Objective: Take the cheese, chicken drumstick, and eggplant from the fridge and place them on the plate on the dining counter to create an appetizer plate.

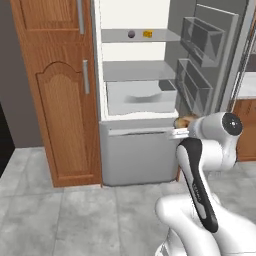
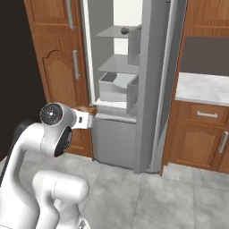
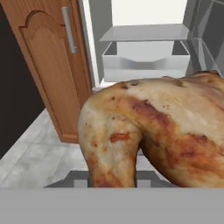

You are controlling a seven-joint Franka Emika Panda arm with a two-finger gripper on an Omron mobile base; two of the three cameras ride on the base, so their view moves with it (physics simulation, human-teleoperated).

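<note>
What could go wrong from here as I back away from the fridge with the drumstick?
1. The chicken drumstick blocks a good part of the hand view, so a slipping grip would be hard to spot.
2. The open fridge door stands close beside the arm; a wide swing could clip it.
3. The cheese and eggplant sit on a high shelf, a longer reach later.

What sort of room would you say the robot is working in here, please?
Most likely a home kitchen: an open fridge with pale shelves and a drawer, a tall brown wooden cupboard beside it, and a marble-topped wall counter over wooden cabinets. The gripper holds a roasted chicken drumstick.
</note>
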